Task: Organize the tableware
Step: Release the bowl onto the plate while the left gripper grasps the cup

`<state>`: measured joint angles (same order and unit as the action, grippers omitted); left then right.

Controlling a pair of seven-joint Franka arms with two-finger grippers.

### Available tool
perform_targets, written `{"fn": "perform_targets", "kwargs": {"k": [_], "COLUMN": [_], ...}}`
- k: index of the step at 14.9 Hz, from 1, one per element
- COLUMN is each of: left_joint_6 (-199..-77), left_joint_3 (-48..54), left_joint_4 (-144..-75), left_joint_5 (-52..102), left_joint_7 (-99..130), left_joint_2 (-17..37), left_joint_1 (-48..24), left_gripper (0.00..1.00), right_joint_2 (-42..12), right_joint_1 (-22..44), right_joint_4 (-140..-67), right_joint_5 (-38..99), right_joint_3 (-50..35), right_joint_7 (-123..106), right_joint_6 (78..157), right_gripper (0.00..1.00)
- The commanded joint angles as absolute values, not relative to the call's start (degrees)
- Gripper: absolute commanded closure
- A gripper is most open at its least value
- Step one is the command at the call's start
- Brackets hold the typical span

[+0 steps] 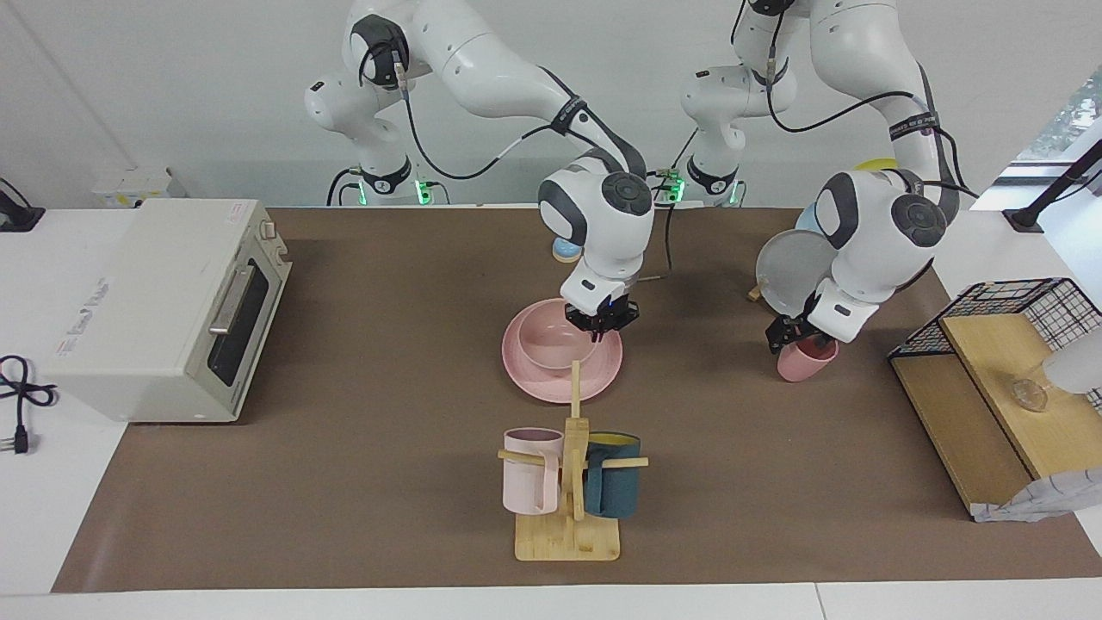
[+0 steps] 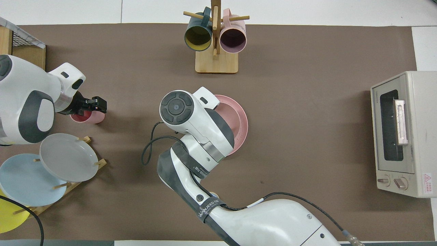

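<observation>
One camera sits high across the table [image 1: 344,482], facing the two robots and taking in the whole brown top from some way off. The other hangs above the robots' own end, looking steeply down and forward. Both catch the pink plate [image 1: 603,379] [image 2: 243,119], mug rack [image 1: 566,538] [image 2: 216,65] and oven [image 1: 164,310] [image 2: 403,133], half a turn apart.

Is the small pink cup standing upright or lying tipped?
Upright: the pink cup stands on its base, mouth upward, with the left gripper at its rim.
</observation>
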<state>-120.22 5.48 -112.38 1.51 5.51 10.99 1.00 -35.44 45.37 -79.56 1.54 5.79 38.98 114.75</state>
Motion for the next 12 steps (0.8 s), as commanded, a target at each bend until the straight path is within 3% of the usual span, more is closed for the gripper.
{"fn": "perform_targets", "kwargs": {"k": [1,2,3,4,7,8,10,12], "left_joint_6": [-123.22,-123.05,-122.87,-122.87,-122.26,-121.12,-114.47,-102.88], "left_joint_3": [5.27,5.27,5.19,5.19,5.19,5.19,5.36,5.27], "left_joint_4": [-116.01,-115.84,-115.75,-115.66,-114.44,-113.13,-107.0,-95.51], "left_joint_5": [1.41,1.41,1.41,1.41,1.32,1.32,1.32,3.41], "left_joint_7": [5.02,4.4,4.22,4.22,4.31,4.31,4.92,8.67], "left_joint_2": [9.05,9.05,9.05,9.05,9.4,9.4,9.67,11.76], "left_joint_1": [0.7,0.7,0.7,0.79,0.7,0.7,-0.43,-4.03], "left_gripper": [1.0,1.0,1.0,1.0,1.0,1.0,1.0,1.0], "right_joint_2": [-34.45,-34.45,-34.54,-34.19,-30.51,-28.41,-24.46,-19.63], "right_joint_1": [44.82,44.74,44.82,44.56,42.37,40.1,33.7,25.79], "right_joint_4": [-80.86,-79.82,-78.5,-78.05,-78.48,-79.18,-80.15,-81.56], "right_joint_5": [2.46,2.2,1.76,1.76,1.67,1.67,1.67,2.11], "right_joint_3": [5.45,5.45,5.45,5.54,6.15,6.24,6.15,6.07], "right_joint_7": [39.9,39.82,39.81,39.29,38.15,36.93,31.93,24.56], "right_joint_6": [116.37,115.93,115.41,115.23,112.6,109.89,104.53,97.25], "right_gripper": [0.41,0.36,0.16,0.08,0.07,0.01,0.0,0.0]}}
